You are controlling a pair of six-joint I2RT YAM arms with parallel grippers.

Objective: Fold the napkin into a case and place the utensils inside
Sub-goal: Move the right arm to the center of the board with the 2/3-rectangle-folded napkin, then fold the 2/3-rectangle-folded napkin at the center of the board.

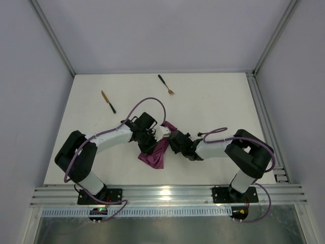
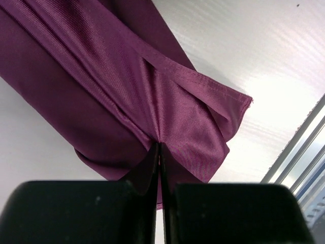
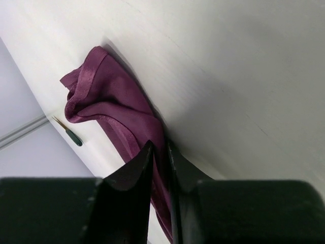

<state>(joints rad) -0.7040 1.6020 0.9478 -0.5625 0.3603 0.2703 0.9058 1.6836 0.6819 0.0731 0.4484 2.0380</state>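
Observation:
The magenta-purple napkin (image 1: 158, 153) lies bunched near the table's front, between my two grippers; it has no case shape. My left gripper (image 1: 150, 145) is shut on a fold of it, the cloth (image 2: 152, 91) fanning out from the closed tips (image 2: 160, 146). My right gripper (image 1: 177, 141) has its jaws a little apart, and an edge of the napkin (image 3: 111, 101) runs through the gap (image 3: 158, 146). The knife (image 1: 108, 101) lies at the far left and the fork (image 1: 166, 85) at the far middle, both apart from the cloth. One utensil (image 3: 74, 138) shows small beyond the napkin.
A metal rail (image 1: 167, 193) runs along the table's front edge, and another (image 1: 261, 117) along its right side. Grey walls close in the back and both sides. A purple cable (image 1: 147, 104) loops over the left arm.

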